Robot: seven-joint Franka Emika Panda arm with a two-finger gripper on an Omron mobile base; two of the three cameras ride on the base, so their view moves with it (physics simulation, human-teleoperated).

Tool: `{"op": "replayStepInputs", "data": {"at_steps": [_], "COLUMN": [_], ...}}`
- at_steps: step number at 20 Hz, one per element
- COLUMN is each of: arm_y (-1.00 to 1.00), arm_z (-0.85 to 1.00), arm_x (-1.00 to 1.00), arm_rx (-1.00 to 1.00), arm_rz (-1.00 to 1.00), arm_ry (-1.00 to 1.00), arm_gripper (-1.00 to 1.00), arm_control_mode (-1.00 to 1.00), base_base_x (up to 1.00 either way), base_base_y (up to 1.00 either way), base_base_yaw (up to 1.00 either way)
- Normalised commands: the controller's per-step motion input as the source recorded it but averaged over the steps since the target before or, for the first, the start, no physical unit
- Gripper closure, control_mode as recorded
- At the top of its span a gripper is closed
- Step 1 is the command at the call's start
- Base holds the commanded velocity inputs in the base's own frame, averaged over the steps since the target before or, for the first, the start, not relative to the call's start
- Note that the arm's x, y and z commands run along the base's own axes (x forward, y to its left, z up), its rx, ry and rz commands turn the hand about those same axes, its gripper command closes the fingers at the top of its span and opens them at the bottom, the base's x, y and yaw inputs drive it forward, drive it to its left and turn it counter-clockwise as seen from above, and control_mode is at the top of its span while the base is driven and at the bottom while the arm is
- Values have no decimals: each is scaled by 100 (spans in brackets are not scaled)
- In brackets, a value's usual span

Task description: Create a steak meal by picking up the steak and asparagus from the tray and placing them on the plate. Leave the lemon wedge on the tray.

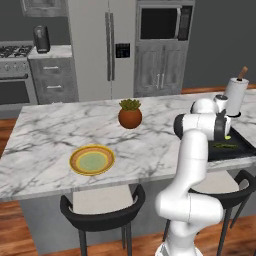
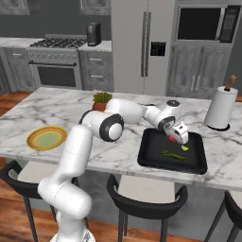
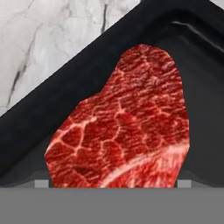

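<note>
Nothing plated yet: jaws (image 2: pixel 181 137) wide open, empty, low over steak (image 3: pixel 127 127) on tray (image 2: pixel 151 158) right of frame; asparagus (image 2: pixel 173 154), lemon wedge (image 2: pixel 185 147) beside; plate (image 2: pixel 46 138) bare, far left.

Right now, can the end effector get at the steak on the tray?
Probably yes: the open end effector hangs right over the steak on the tray, with nothing between them.

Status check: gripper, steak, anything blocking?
Gripper open, low over the steak, nothing held. Steak, asparagus and lemon wedge all on the tray; plate bare. Nothing in the way.
</note>
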Motion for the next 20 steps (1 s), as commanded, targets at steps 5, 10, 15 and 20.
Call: {"op": "replayStepInputs", "data": {"at_steps": [5,10,15,20], "arm_y": [39,75,100,100], "arm_z": [22,63,88,97], "arm_x": [-79,-92,-69,-68], "arm_rx": [0,0,-2,-11], "arm_rz": [9,15,21,22], "arm_ry": [-9,-8,-16,-13], "arm_gripper": [100,100,100,100], "arm_control_mode": [-100,-100,-100,-100], "base_base_x": [0,0,0,0], "base_base_y": [0,0,0,0], "base_base_yaw": [0,0,0,0]}}
